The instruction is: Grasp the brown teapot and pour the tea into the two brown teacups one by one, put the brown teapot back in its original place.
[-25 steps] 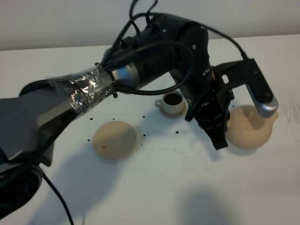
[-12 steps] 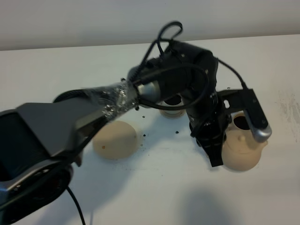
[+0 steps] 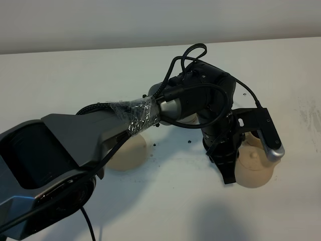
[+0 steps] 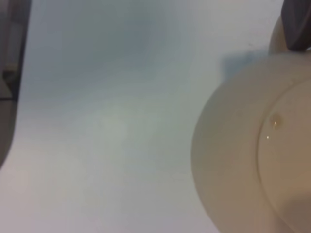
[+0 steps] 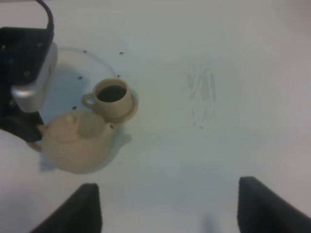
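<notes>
Since the earlier frame the left arm has carried the brown teapot (image 3: 255,170) lower and nearer the camera, and its body now hides the teacup that showed in the middle of the table. From the left: the flat tan saucer disc (image 3: 131,153) lies bare, partly behind the arm. The left gripper (image 3: 228,163) is clamped on the teapot's handle side, the pot just to its right. A filled teacup (image 5: 112,98) stands touching the teapot's spout side. The right gripper (image 5: 167,204) hangs with jaws apart, empty, well away.
</notes>
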Motion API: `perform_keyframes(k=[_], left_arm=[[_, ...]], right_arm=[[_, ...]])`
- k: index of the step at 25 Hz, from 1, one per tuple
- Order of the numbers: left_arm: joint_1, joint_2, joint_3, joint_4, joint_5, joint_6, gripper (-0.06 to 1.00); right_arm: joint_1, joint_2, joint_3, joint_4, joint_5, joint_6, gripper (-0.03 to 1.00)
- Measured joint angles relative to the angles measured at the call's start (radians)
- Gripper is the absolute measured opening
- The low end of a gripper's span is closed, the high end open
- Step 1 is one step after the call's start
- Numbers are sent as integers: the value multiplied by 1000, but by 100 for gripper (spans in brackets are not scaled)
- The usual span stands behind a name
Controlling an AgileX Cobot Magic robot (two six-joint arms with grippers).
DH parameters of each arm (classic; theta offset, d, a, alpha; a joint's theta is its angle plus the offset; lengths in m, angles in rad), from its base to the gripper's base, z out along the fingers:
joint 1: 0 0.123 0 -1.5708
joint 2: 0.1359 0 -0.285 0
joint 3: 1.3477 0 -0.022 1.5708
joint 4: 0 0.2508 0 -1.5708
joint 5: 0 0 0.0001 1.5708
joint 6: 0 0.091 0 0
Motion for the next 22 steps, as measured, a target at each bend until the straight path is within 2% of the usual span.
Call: perform_keyframes(k=[8,13,16,19,22], left_arm=[[-3,-102,-10,43,-14,-59,9],[-8,-201,-13,155,26,-181,9],[9,-230,-7,191,79,-228,9],[30,-269,38,192,84,-241,9],[51,-327,138,193,38,-253,9]], right_arm=[[0,0,0,0,0,0,57],[0,0,0,0,0,0,57],[0,0,0,0,0,0,57],[0,0,0,0,0,0,57],[0,0,0,0,0,0,57]])
